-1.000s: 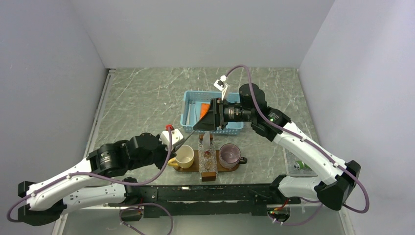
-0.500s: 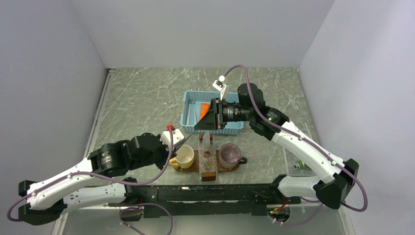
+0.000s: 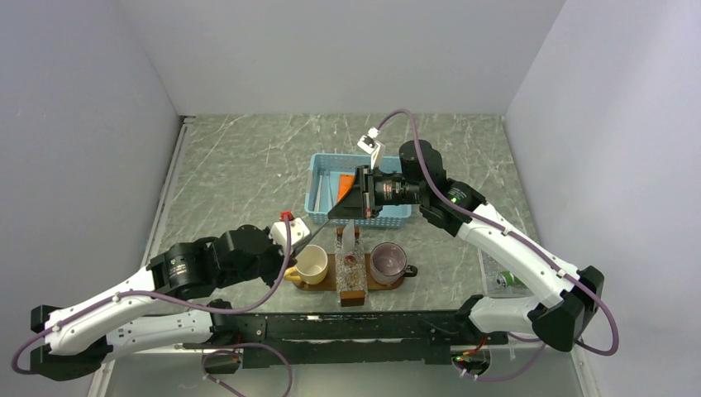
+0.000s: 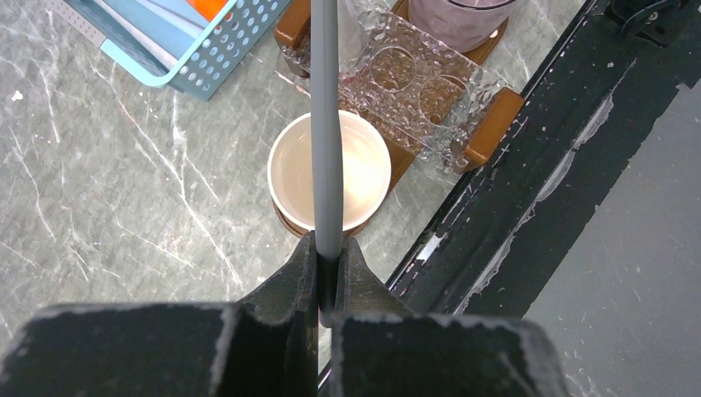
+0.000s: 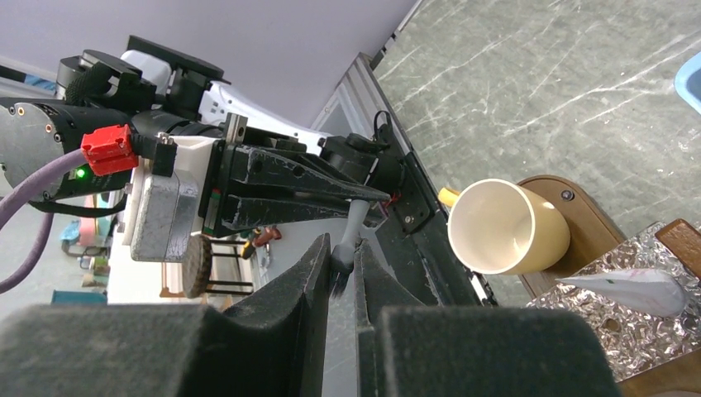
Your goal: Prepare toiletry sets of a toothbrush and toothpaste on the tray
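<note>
Pale grey-blue plastic is seen stretched between the two arms: the toothbrush (image 4: 325,124) is held in the air above the marble table (image 3: 248,165), near its front, and is not laid on the tray (image 5: 579,198). One end is clamped between the left fingers (image 4: 289,289), which are drawn tight on the stick with no gap showing. In the left wrist view the stick is carried out from there across the mouth of a cream cup (image 4: 368,169); whether the cup is touched cannot be told. The other end is taken between the right fingers (image 5: 310,281), which are pressed in on both sides of it, close in front of the left pair's tips.

The tray is set crosswise just ahead of the arm bases. The cream cup is stood on its left end and a purple cup (image 3: 387,262) on its right end, with a clear plastic box (image 4: 413,78) placed between them. A white tapered thing (image 5: 636,285) is stood upright in that box; what it is cannot be made out. Behind the tray a light-blue basket (image 3: 315,192) is set on the table, and a flat orange tube (image 3: 343,184) is seen lying inside it. The right wrist is hung over the basket's near edge.
</note>
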Action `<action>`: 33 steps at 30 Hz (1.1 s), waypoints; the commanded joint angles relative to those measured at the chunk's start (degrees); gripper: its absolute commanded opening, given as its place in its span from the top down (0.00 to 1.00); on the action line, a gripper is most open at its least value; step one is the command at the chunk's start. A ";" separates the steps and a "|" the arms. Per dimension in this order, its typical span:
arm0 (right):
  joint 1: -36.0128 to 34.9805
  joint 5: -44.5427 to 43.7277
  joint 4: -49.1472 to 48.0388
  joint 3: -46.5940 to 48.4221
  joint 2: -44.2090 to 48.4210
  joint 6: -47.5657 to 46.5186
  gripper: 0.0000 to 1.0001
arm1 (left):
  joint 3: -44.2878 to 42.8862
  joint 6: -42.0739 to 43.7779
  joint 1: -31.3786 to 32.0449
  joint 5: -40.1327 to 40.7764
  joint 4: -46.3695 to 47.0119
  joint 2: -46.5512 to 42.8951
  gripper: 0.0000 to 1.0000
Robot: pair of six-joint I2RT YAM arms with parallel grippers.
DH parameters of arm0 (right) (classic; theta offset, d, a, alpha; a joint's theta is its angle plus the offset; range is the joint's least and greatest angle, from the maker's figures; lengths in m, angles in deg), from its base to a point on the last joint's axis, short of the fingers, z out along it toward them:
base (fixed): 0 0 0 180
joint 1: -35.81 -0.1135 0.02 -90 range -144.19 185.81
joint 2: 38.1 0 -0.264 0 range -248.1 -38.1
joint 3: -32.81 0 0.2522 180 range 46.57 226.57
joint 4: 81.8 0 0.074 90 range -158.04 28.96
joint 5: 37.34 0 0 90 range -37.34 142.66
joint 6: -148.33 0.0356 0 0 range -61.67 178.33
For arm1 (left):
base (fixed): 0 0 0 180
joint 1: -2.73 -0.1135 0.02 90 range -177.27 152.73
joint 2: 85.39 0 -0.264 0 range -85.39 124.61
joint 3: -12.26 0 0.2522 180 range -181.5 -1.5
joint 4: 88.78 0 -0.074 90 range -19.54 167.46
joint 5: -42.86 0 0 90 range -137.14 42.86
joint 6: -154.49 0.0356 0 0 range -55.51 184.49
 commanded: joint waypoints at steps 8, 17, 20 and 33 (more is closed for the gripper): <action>-1.07 -0.04 0.22 1.73 1.44 -1.89 1.00 | -1.84 -0.19 0.25 1.16 2.60 -1.81 0.66; -0.98 -4.04 7.92 5.09 3.84 -8.32 1.00 | -3.13 -2.13 0.25 -3.48 6.83 -3.98 0.06; -1.04 -5.45 12.62 6.82 4.82 -12.08 1.00 | -3.24 -3.16 0.25 -5.88 8.62 -5.29 0.01; -1.24 -13.93 32.45 10.78 11.59 -27.67 1.00 | 0.32 -5.89 0.25 -2.07 11.13 -9.32 0.01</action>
